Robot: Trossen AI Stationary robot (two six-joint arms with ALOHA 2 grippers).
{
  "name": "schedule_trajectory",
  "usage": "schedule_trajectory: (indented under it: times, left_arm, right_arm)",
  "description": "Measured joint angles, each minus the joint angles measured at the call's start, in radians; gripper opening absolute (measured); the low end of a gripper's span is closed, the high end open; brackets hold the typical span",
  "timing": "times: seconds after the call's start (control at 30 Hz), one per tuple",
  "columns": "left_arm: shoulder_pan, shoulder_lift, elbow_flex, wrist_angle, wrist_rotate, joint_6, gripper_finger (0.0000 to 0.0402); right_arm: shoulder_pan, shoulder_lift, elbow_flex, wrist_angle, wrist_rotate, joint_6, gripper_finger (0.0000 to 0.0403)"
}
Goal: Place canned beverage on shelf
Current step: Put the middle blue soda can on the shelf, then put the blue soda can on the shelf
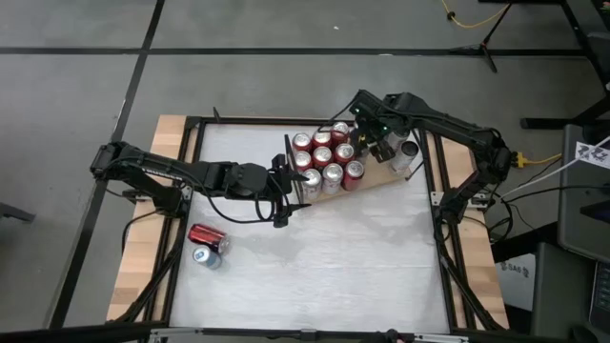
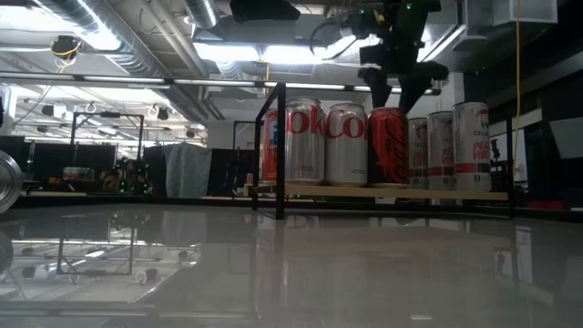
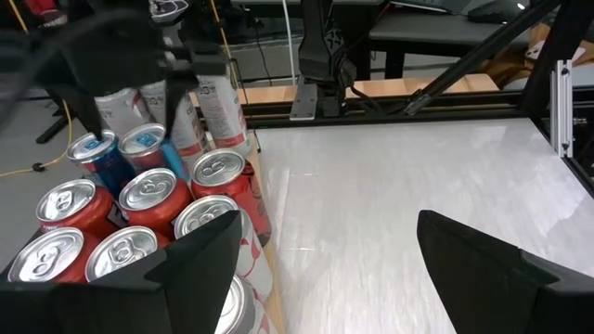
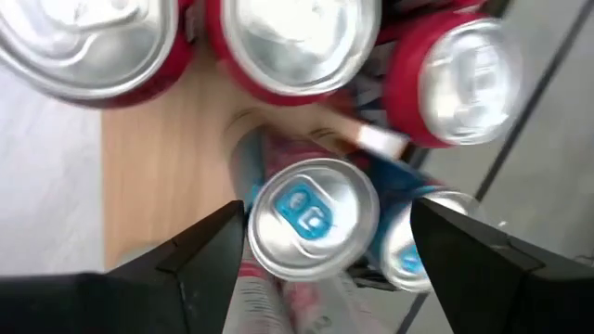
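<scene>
The shelf [image 1: 381, 179] is a light-brown board with a dark upright rail [image 2: 280, 150] at its left end. It carries several upright cans, red and silver [image 1: 324, 162]. My right gripper [image 4: 320, 260] is open and points down over the shelf's far right part. Its fingers stand on either side of a silver-topped can with a blue tab [image 4: 314, 218], which stands upright on the board [image 4: 158, 158]. In the low view this gripper [image 2: 399, 91] sits just above a can top. My left gripper [image 3: 325, 278] hangs open beside the shelf's rail end [image 1: 286, 195], holding nothing.
A red can [image 1: 207, 235] lies on its side on the white table at the near left, with a second can [image 1: 206, 257] beside it. Dark frame rails [image 1: 438, 191] border the table. Bare tabletop [image 1: 334, 257] stretches in front of the shelf.
</scene>
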Motion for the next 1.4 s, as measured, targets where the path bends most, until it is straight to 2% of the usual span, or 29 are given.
schedule_trajectory:
  times: [0.13, 0.37, 0.57, 0.7, 0.83, 0.97, 1.13, 1.4]
  left_arm:
    - [-0.003, 0.0, 0.0, -0.001, 0.0, -0.004, 0.0318]
    - [-0.028, 0.0, 0.0, -0.002, 0.0, -0.004, 0.0318]
    - [-0.059, 0.0, 0.0, 0.0, -0.012, -0.014, 0.0318]
    - [-0.072, 0.0, 0.0, -0.001, -0.044, -0.108, 0.0318]
    - [-0.071, -0.024, 0.001, -0.063, -0.002, -0.269, 0.0318]
    - [-0.072, -0.079, 0.002, -0.242, 0.08, -0.473, 0.0318]
    - [-0.08, -0.174, 0.002, -0.473, 0.246, -0.803, 0.0318]
    - [-0.154, -0.286, 0.002, -0.775, 0.5, -1.315, 0.0318]
  right_arm:
    - [0.0, -0.001, 0.064, -0.046, 0.007, 0.013, 0.0294]
    - [0.0, -0.001, 0.194, -0.174, -0.023, 0.142, 0.0294]
    - [0.001, -0.002, 0.272, -0.222, -0.199, 0.295, 0.0294]
    - [0.01, -0.004, 0.278, -0.215, -0.356, 0.352, 0.0294]
    - [0.054, -0.004, 0.276, -0.205, -0.407, 0.355, 0.0294]
    - [0.139, -0.004, 0.276, -0.152, -0.406, 0.355, 0.0294]
    - [0.239, -0.004, 0.276, -0.081, -0.406, 0.359, 0.0294]
    - [0.357, 0.018, 0.275, 0.002, -0.406, 0.393, 0.0294]
